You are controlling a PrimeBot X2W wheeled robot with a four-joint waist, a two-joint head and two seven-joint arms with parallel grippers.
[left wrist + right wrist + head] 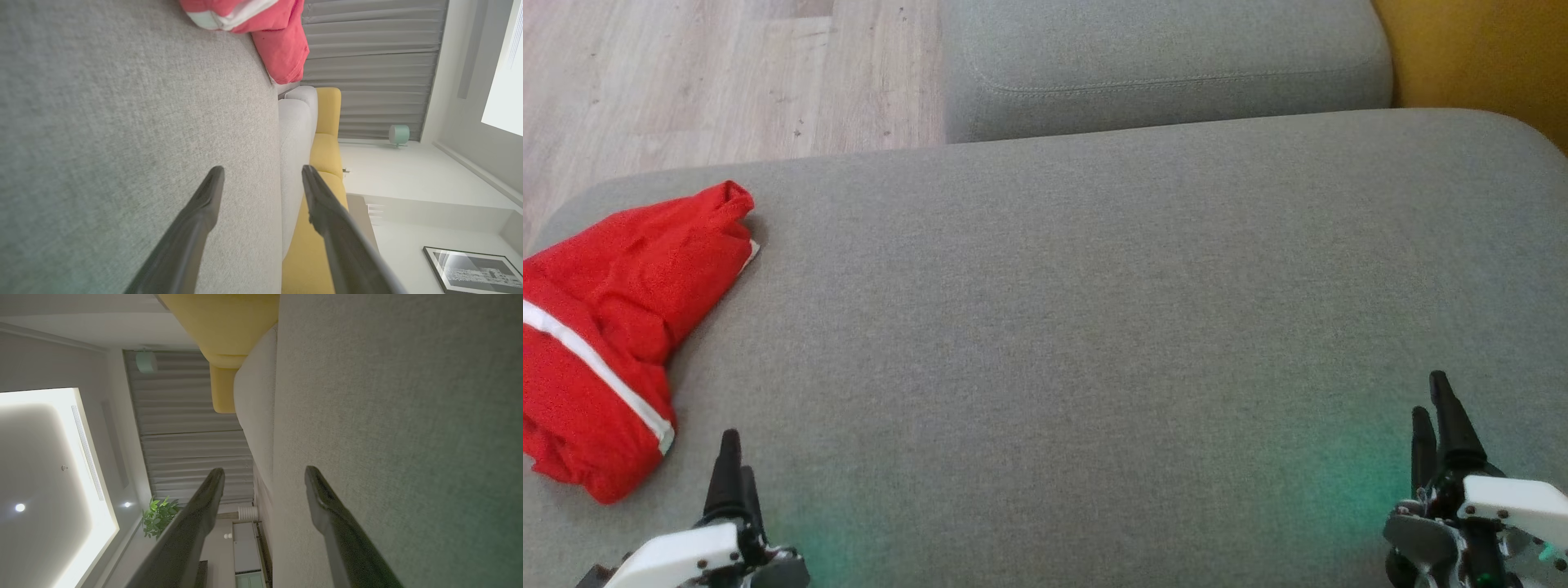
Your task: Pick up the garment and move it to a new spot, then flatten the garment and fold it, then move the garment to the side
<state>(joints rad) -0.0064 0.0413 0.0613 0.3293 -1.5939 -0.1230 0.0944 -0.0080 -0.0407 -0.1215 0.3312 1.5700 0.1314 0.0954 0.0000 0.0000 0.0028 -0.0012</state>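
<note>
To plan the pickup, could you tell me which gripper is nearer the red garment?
The left gripper, open just beside the red garment; the right gripper stands far across the grey cushion.

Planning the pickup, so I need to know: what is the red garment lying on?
The red garment lies crumpled on the grey cushion, at its left end. Bare cushion fabric shows around it. Whether anything sits beneath its folds cannot be seen, as the cloth covers that spot.
</note>
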